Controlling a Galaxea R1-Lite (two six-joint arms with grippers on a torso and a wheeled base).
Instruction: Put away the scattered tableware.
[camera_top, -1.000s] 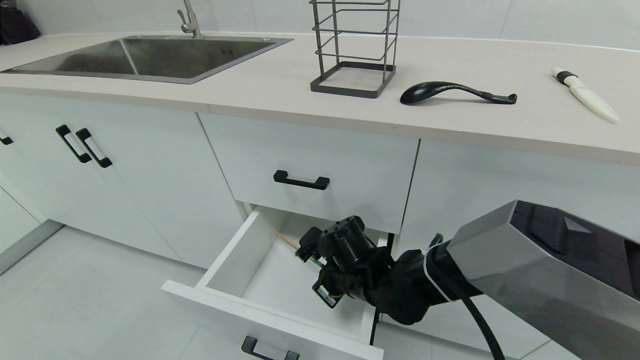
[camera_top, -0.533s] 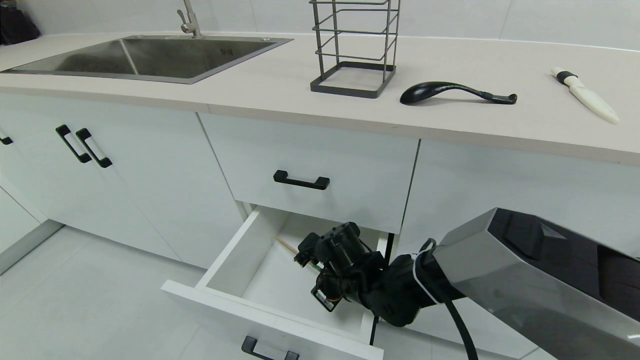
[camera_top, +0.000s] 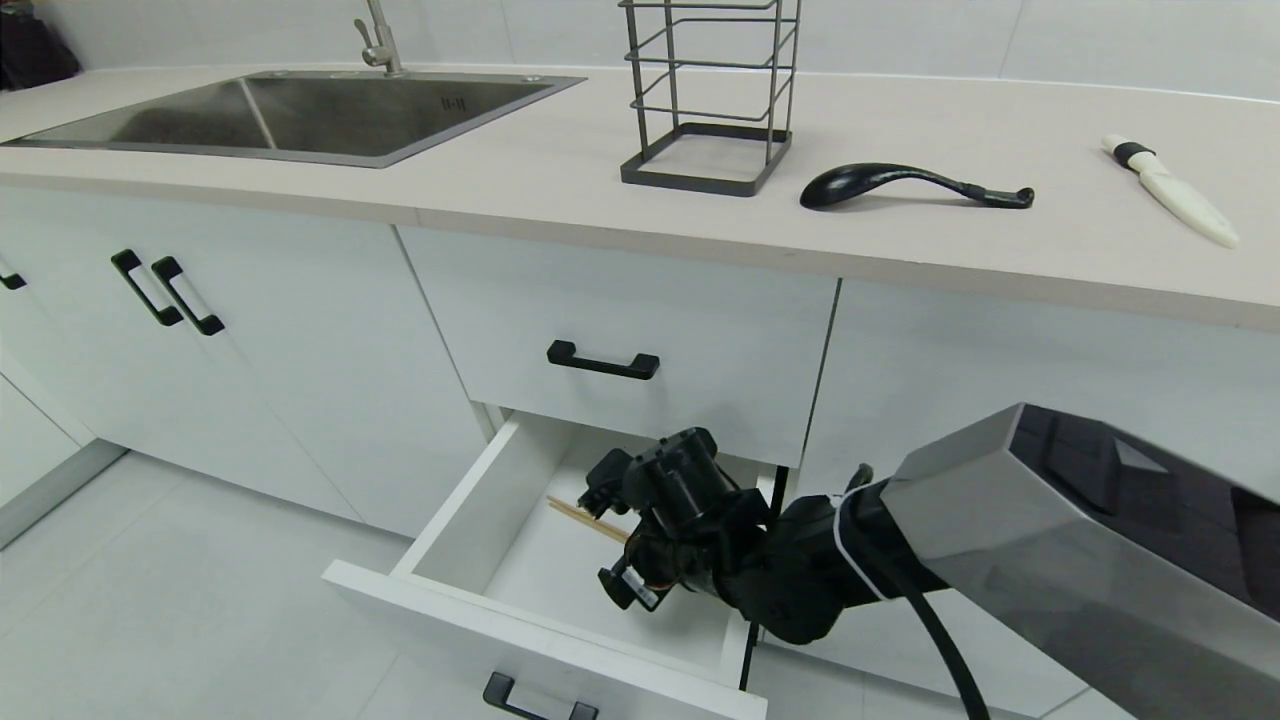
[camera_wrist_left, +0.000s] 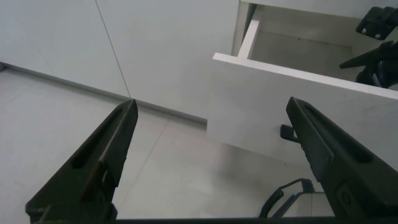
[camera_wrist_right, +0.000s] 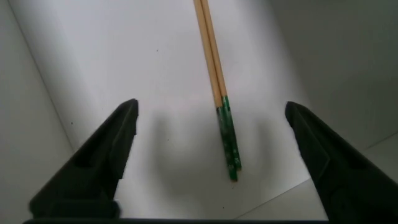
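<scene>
A pair of wooden chopsticks (camera_top: 585, 518) with green ends (camera_wrist_right: 227, 142) lies loose on the floor of the open white drawer (camera_top: 520, 628). My right gripper (camera_top: 610, 537) hangs just above them inside the drawer, open, its fingers (camera_wrist_right: 99, 163) spread to either side of the sticks and touching nothing. On the counter lie a black ladle (camera_top: 900, 184) and a white knife (camera_top: 1172, 191). My left gripper (camera_wrist_left: 211, 106) is open and empty, held well above the floor and pointing toward the cabinets.
A dark wire rack (camera_top: 708, 100) stands on the counter left of the ladle, and a steel sink (camera_top: 290, 110) is at the far left. A shut drawer with a black handle (camera_top: 602, 361) sits above the open one. Grey floor tiles (camera_wrist_left: 161, 180) lie below.
The right gripper has opened and the chopsticks, held a second ago, now lie on the drawer floor. The gripper dipped, then rose slightly and shifted left.
</scene>
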